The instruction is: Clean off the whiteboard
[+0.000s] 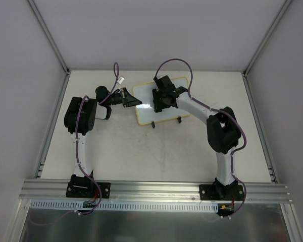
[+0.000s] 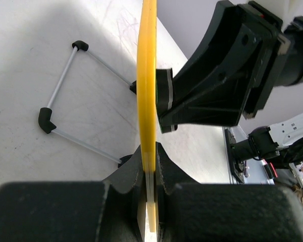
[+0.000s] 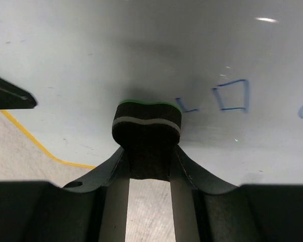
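Right wrist: right tool (image 3: 149, 151) holds eraser (image 3: 147, 126) against whiteboard (image 3: 141, 50).

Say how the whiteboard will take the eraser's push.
The whiteboard is probably stiff: its thin yellow edge looks straight. Thin and propped on a wire stand, it seems light and apt to tip, so the left gripper clamped on its edge likely matters.

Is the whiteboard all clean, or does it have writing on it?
Not clean. Blue marks show on the whiteboard, just right of the black eraser pinched in the right gripper.
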You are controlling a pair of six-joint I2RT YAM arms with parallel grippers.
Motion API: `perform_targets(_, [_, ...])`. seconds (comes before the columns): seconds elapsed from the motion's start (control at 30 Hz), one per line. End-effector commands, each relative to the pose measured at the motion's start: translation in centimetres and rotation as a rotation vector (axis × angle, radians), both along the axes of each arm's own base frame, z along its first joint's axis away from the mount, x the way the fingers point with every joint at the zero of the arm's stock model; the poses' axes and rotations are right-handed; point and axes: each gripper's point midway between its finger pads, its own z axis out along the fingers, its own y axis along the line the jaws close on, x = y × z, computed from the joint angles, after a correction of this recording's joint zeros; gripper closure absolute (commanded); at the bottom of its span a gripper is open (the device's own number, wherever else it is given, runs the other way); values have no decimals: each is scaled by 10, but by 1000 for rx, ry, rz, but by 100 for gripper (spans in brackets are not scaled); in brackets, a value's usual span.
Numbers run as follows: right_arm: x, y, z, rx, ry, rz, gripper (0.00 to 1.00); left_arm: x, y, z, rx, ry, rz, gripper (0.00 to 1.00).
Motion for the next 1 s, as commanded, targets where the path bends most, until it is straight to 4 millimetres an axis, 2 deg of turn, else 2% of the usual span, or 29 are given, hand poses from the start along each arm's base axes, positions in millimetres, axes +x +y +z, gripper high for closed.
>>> perform_targets(0.0, [34,-61,4,-25,-37,-157,100,-22,-9,18,7,-190,-112,100])
perform_targets(0.07, [41,-85,2,-32,-30,-202,100,-22,-9,18,8,-189,-112,100])
perform_targets(0.27, [51,-137,5,-44,-30,-298,100,-21,-9,19,7,-192,-112,100])
perform_targets(0.37, [54,-156,5,-45,-28,-336,100,-22,-9,19,7,-192,-114,100])
perform_targets(0.47, [55,-166,7,-42,-26,-354,100,-21,-8,18,7,-189,-112,100])
perform_targets(0.63, [57,-164,9,-31,-30,-344,100,-21,-9,19,7,-192,-112,100])
perform_targets(0.73, [60,-153,13,-5,-31,-319,100,-22,-10,18,7,-191,-115,100])
perform_targets(0.9, [59,-122,21,-35,-68,-233,100,-21,-10,18,10,-189,-114,100])
perform_targets(0.97, [55,-105,17,-35,-61,-198,100,-21,-10,18,12,-187,-112,100])
